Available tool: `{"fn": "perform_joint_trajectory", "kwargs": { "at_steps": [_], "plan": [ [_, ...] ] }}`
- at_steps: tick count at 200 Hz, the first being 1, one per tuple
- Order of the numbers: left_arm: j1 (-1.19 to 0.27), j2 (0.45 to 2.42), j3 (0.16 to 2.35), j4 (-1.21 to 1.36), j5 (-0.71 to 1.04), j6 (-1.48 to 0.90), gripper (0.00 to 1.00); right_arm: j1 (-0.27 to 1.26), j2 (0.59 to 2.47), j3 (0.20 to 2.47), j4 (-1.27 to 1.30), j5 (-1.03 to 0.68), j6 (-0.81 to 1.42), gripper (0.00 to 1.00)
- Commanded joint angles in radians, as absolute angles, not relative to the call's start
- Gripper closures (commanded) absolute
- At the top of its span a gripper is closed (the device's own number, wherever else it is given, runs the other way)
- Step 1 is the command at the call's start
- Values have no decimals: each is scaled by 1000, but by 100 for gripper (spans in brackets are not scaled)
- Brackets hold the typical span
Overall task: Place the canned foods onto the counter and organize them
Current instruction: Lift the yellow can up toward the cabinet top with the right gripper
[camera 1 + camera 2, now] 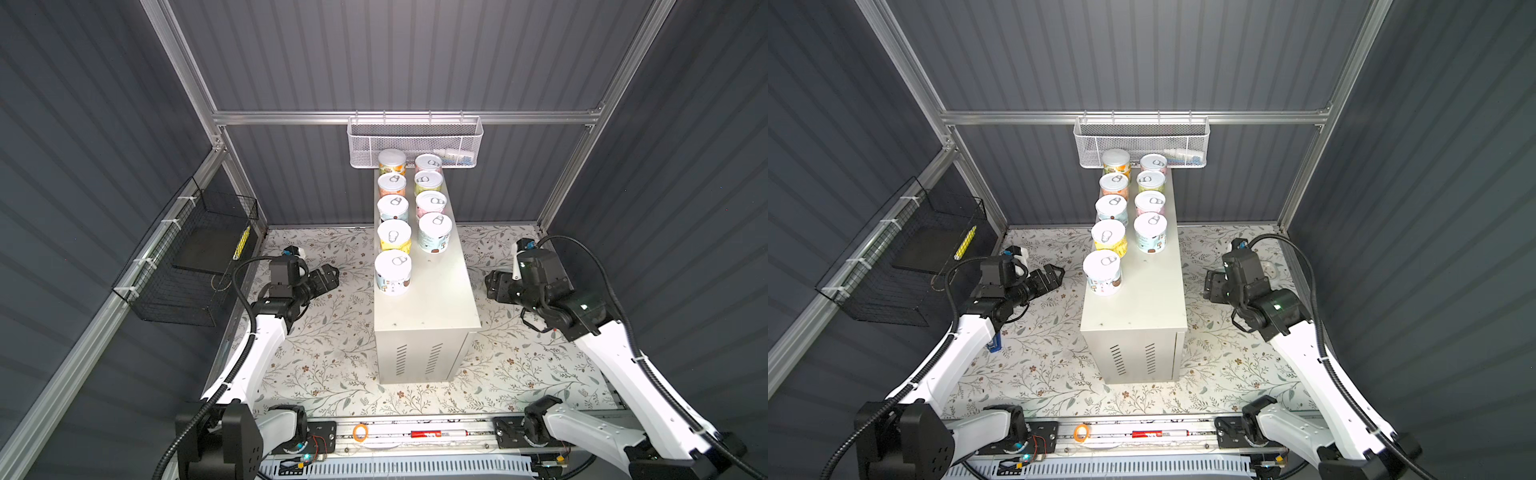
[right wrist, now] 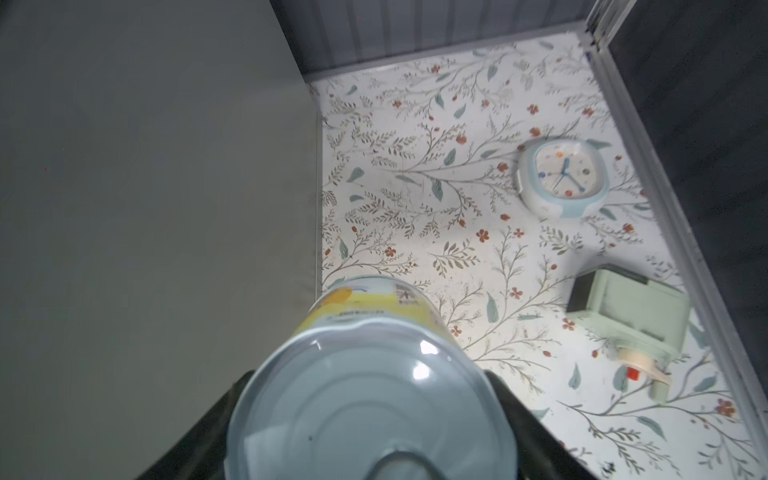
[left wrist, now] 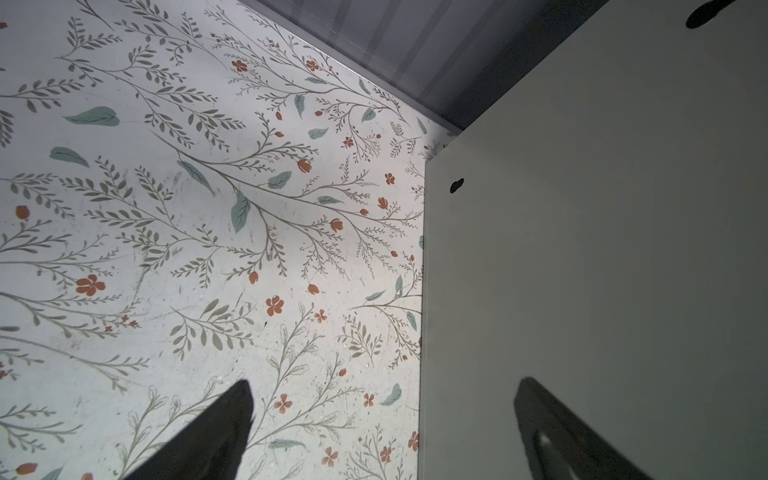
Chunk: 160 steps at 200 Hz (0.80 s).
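Rail (image 1: 478, 440) fronts floral mat (image 1: 332, 365), cream counter (image 1: 428, 307), grey ribbed walls (image 1: 395, 54).

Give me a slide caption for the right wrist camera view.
Right gripper grips a yellow-labelled can beside the counter; a clock and pencil sharpener lie on the floral mat.

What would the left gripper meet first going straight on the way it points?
Likely the counter's side wall, below its top; the open fingers straddle the wall's foot, so the floor mat could come first.
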<state>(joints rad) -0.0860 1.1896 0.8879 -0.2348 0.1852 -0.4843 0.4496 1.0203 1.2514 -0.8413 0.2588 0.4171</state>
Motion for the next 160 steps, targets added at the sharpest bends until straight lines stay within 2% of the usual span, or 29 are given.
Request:
{"fn": "perform_joint_trajectory", "kwargs": {
  "at_steps": [1, 38, 96, 160],
  "plan": [
    [-90, 1187, 877, -212, 202, -502, 1, 481, 979, 1364, -956, 349, 397, 100],
    [-91, 1187, 873, -203, 213, -508, 1, 508, 1002, 1593, -1113, 334, 341, 100],
    [-115, 1180, 891, -219, 195, -488, 1, 623, 1180, 2021, -1325, 311, 281, 100],
    [-193, 1198, 921, -239, 141, -469, 1, 815, 1338, 2215, -1379, 354, 269, 100]
  ]
}}
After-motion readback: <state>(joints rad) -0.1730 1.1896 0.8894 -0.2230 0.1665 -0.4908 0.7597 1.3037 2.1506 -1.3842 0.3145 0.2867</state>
